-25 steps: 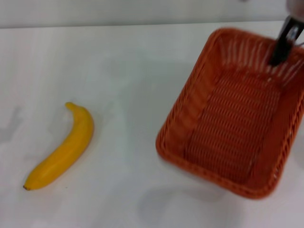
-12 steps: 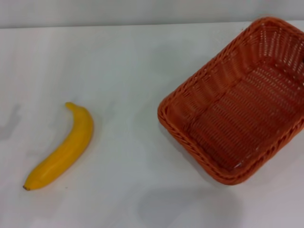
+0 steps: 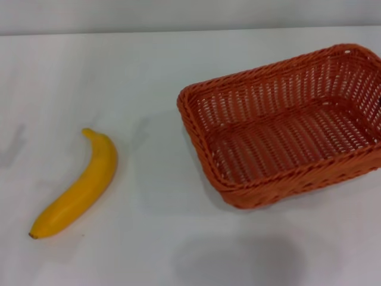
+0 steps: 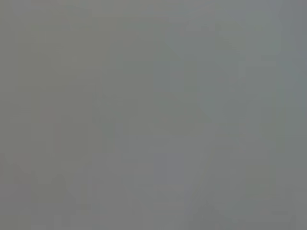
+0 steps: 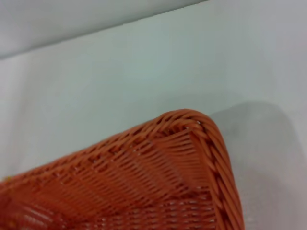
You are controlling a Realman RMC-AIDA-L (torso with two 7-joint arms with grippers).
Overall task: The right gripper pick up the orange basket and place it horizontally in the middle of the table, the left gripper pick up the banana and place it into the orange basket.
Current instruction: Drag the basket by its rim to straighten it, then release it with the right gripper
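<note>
The orange basket [image 3: 205, 156] is at the right of the white table [image 3: 143, 65] in the head view, its long side running nearly left to right and its right end cut off by the frame edge. I cannot tell whether it rests on the table or is held just above it. Of my right gripper [image 3: 379, 100] only a dark sliver shows, at the frame edge by the basket's right wall. The right wrist view shows a corner of the basket's braided rim [image 5: 213, 143] close up. The yellow banana [image 3: 80, 187] lies at the left, well apart from the basket. My left gripper is out of view.
The table's far edge [image 3: 178, 31] runs along the top of the head view, with a grey wall behind it. A soft shadow [image 3: 238, 259] lies on the table near the front. The left wrist view shows only plain grey.
The basket has swung round from a diagonal lie to nearly horizontal, and its left end has shifted left and up. The banana has not moved.
</note>
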